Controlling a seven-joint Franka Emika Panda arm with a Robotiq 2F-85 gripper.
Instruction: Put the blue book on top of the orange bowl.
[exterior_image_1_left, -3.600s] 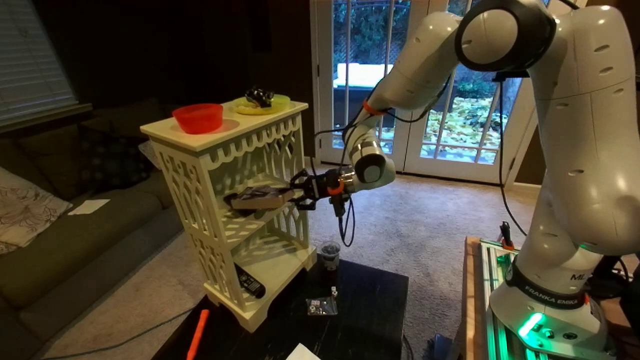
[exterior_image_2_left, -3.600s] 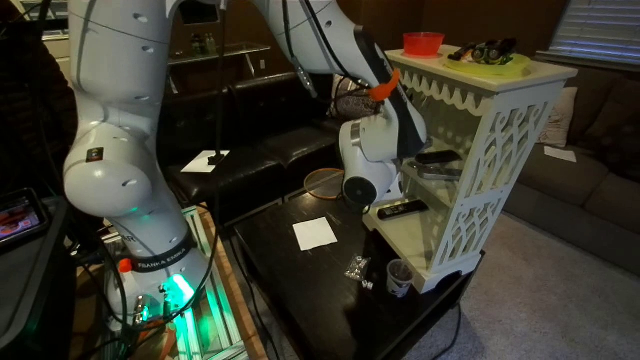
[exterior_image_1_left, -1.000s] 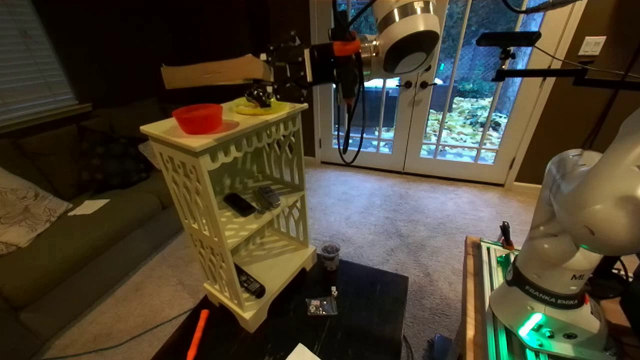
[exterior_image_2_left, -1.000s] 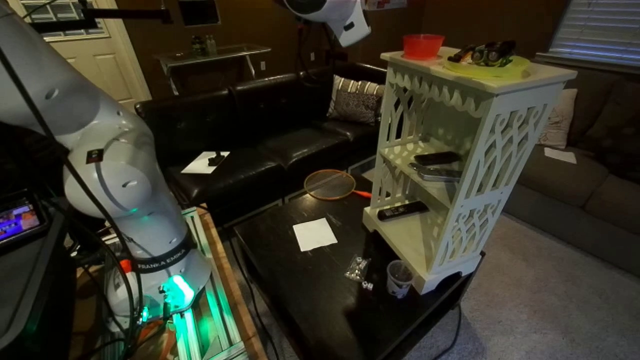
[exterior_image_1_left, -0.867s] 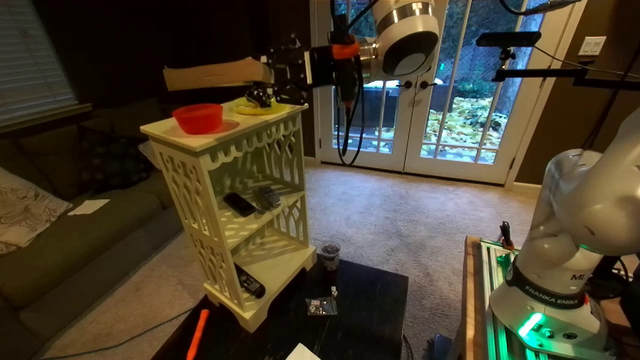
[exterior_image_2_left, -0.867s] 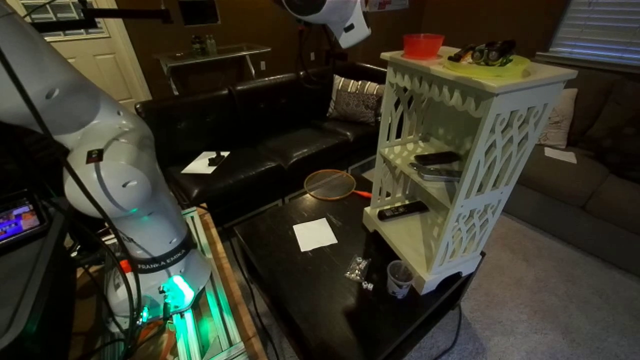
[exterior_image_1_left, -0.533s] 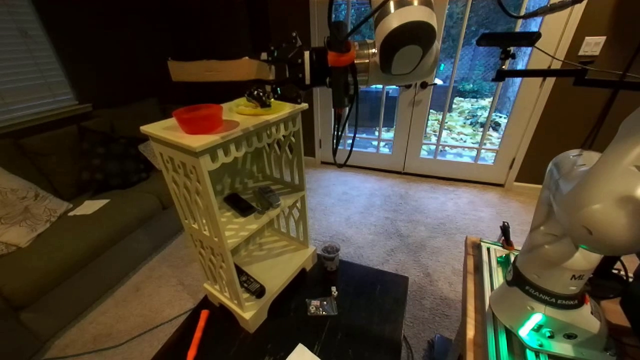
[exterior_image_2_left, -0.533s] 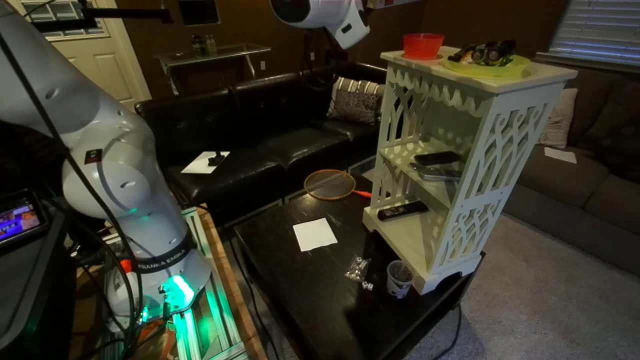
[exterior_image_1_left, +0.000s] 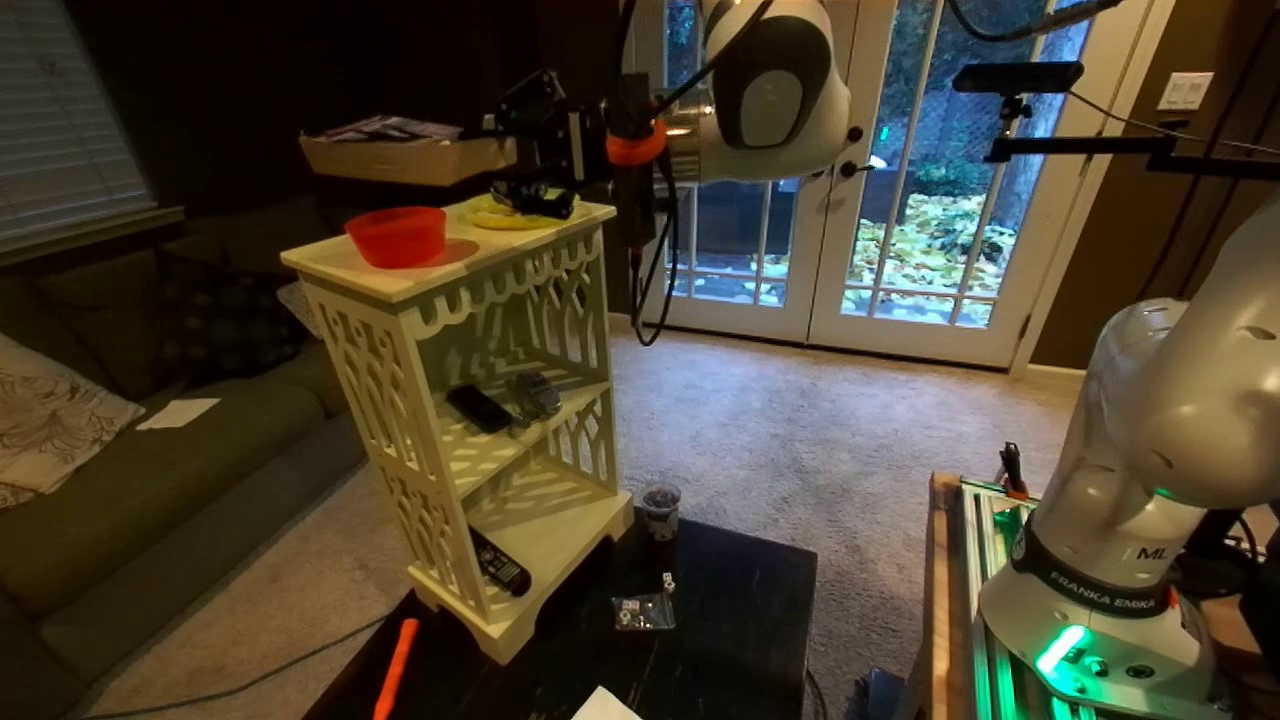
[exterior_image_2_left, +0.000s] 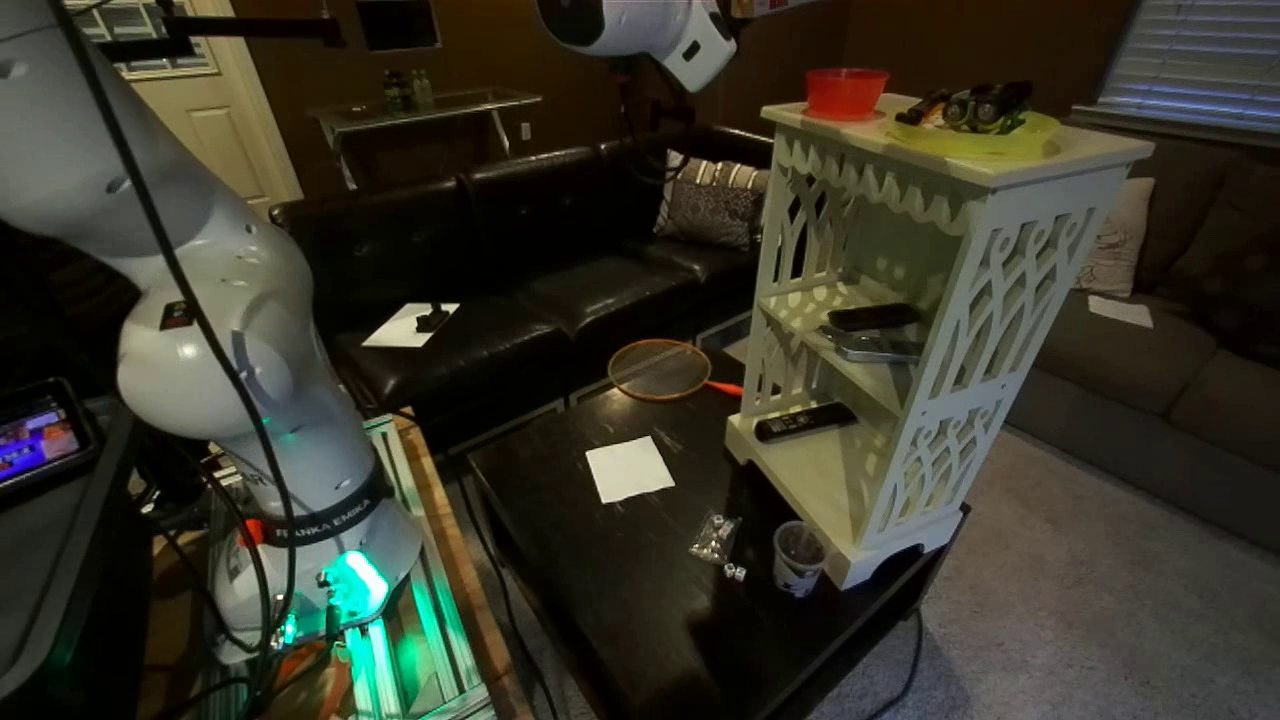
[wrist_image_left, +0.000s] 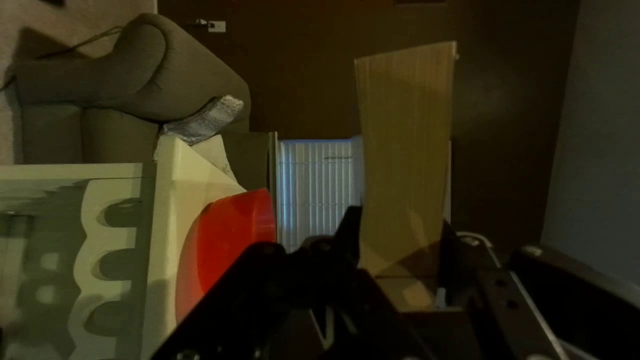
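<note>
The blue book (exterior_image_1_left: 405, 160) is held in the air, roughly level and with its dark printed cover uppermost; it is grasped near one end by the gripper (wrist_image_left: 400, 235), whose fingers (wrist_image_left: 352, 230) are clamped against its two cover faces. In an exterior view the book is seen higher than the orange bowl (exterior_image_1_left: 397, 240), with a gap left between the two; whether it is held squarely over the bowl cannot be told. The bowl is set upright on the top of a cream shelf unit (exterior_image_2_left: 1090, 152), and just beside it a yellow-green plate (exterior_image_2_left: 960, 146) is shown with dark objects (exterior_image_2_left: 985, 105) laid on it. The shelf unit is stood along the edge of the black table (exterior_image_2_left: 560, 500) that is farthest from the robot base (exterior_image_1_left: 1130, 640). On its middle shelf (exterior_image_1_left: 480, 457) a phone-like device (exterior_image_1_left: 480, 408) and a grey device (exterior_image_1_left: 540, 393) are laid side by side, and on its lowest shelf (exterior_image_1_left: 555, 515) a remote control (exterior_image_2_left: 805, 421) is seen. Near a side edge of the table, just beside a foot of the shelf unit, a clear cup (exterior_image_2_left: 799, 572) is placed. Farther in from that side edge a small plastic bag (exterior_image_2_left: 715, 538) is laid, with two dice (exterior_image_2_left: 735, 571) just beside it. A white sheet of paper (exterior_image_2_left: 630, 468) is spread between the bag and the opposite edge of the table, and by that opposite edge a racket (exterior_image_2_left: 660, 370) is laid, its orange handle (exterior_image_2_left: 725, 388) partly hidden by the shelf unit in an exterior view.
</note>
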